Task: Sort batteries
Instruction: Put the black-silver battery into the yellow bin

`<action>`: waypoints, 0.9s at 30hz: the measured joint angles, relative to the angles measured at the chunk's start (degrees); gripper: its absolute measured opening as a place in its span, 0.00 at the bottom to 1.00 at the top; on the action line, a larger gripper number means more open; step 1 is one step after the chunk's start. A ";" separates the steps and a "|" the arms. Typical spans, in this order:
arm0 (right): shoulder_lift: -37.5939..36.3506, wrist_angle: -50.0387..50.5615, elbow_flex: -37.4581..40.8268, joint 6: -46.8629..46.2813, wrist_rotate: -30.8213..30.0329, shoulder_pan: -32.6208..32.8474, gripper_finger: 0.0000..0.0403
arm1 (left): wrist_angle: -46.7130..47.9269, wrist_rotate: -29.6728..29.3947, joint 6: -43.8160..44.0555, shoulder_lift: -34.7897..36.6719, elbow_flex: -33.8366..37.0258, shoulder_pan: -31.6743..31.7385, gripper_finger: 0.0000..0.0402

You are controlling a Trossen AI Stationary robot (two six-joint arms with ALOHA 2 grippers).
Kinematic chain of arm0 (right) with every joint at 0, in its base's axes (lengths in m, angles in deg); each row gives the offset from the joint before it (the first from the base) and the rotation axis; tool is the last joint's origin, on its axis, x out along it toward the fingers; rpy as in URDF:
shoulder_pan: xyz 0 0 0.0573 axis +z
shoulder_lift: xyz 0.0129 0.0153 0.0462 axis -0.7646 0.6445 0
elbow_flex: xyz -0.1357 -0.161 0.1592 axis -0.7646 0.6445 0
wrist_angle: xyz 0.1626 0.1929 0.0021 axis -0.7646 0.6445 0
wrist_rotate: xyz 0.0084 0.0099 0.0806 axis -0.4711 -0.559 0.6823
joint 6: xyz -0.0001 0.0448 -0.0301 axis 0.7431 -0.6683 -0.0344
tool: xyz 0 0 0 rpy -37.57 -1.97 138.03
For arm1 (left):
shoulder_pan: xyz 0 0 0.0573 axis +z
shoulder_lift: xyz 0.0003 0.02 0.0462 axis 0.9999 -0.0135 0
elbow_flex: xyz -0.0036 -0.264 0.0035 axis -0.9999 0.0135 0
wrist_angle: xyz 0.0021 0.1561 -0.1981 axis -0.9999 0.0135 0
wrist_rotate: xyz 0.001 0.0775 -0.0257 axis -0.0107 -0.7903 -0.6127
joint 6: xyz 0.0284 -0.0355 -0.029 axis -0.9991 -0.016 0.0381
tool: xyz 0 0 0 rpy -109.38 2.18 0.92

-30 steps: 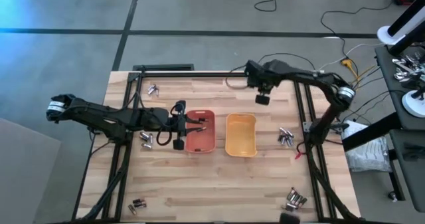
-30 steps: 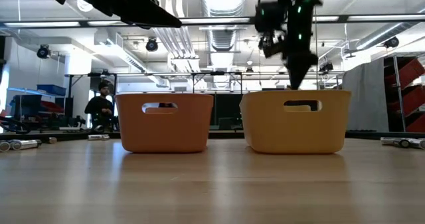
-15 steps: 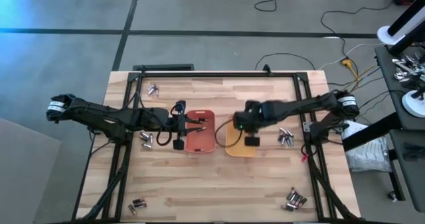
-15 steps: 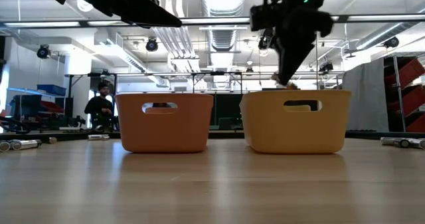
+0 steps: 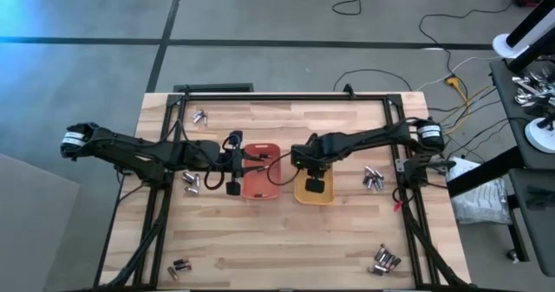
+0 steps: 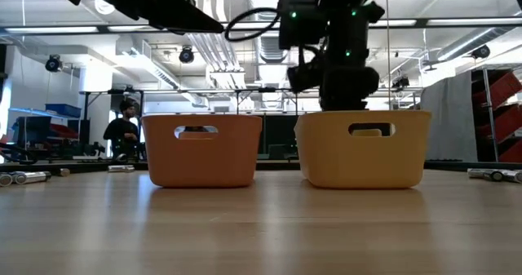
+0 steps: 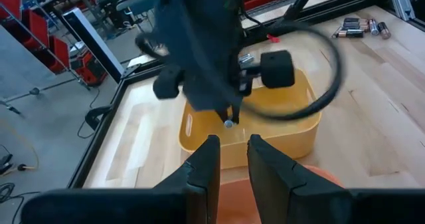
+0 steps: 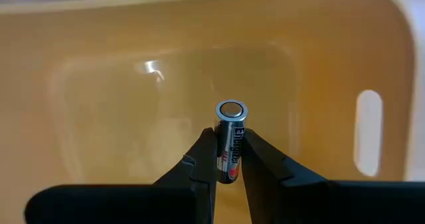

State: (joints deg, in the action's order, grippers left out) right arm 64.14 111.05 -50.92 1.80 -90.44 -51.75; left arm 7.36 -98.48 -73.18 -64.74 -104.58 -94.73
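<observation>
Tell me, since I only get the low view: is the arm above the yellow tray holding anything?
Observer: Yes. The right gripper pinches one battery over the yellow tray.
Operator: Anything lying in that tray?
Observer: The part of its floor that the right wrist view shows is bare.
Operator: And the other arm?
Observer: The left gripper hangs over the orange tray, fingers apart, holding nothing.

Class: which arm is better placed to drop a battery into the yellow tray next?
The right. Its tool is shut on a battery above the yellow tray; the left tool hovers over the orange tray.
</observation>
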 joint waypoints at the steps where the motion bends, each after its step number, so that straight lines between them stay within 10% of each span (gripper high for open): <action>1: 0.55 -0.28 0.00 0.05 0.99 -0.47 0.11 | 0.01 0.00 0.00 0.00 0.00 -0.01 0.15; 27: 5.71 -3.58 1.66 1.63 3.19 -2.42 0.18 | -0.03 -0.26 -0.28 0.00 0.00 -0.01 0.15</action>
State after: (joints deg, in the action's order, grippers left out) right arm 69.85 107.48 -49.26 3.43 -87.25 -54.17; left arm 7.33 -98.74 -73.46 -64.74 -104.58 -94.74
